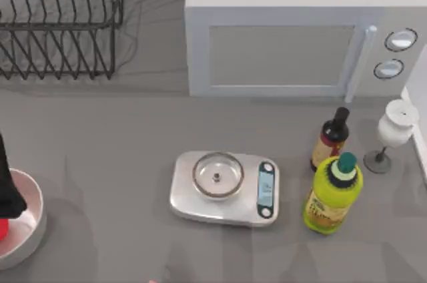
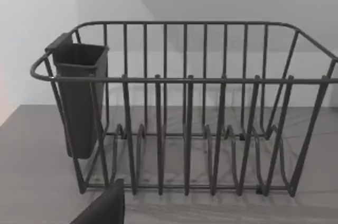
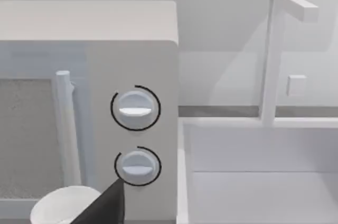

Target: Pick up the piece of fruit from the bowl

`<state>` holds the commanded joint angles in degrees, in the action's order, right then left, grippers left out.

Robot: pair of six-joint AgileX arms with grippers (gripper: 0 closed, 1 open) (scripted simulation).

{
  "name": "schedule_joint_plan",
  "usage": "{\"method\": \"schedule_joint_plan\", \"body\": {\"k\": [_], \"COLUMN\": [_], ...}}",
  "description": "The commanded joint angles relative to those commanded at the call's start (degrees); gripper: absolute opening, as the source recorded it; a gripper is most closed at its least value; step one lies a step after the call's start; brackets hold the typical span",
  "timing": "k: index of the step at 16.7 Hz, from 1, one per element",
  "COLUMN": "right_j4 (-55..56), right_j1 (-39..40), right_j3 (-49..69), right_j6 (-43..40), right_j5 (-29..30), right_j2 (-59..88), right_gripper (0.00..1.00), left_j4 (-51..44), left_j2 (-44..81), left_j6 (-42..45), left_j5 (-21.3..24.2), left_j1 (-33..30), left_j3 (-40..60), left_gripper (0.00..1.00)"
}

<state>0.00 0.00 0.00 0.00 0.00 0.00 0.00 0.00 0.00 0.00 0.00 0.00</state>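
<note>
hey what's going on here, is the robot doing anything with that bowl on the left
The left arm hangs over the wide white bowl at the table's left edge, where a sliver of the small red fruit shows beside it. Whether it has gripped the fruit cannot be told from here. The steel kitchen scale sits mid-table, with a dark sauce bottle and a yellow-green bottle to its right, in front of the white microwave.

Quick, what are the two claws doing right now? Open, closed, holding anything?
Left gripper: over the bowl at the table's left edge, by the fruit; open or shut cannot be told.
Right gripper: cannot be told.
</note>
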Motion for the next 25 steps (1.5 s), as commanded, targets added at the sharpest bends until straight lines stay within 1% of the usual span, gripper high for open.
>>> {"method": "schedule_joint_plan", "body": {"k": [25], "right_j4": [0.0], "right_j1": [0.0], "right_j3": [0.0], "right_j6": [0.0], "right_j5": [0.0], "right_j2": [0.0], "right_gripper": [1.00], "left_j4": [-0.7], "left_j2": [0.7], "left_j6": [0.0], "left_j5": [0.0], "left_j1": [0.0], "left_j3": [0.6], "left_gripper": [1.00]}}
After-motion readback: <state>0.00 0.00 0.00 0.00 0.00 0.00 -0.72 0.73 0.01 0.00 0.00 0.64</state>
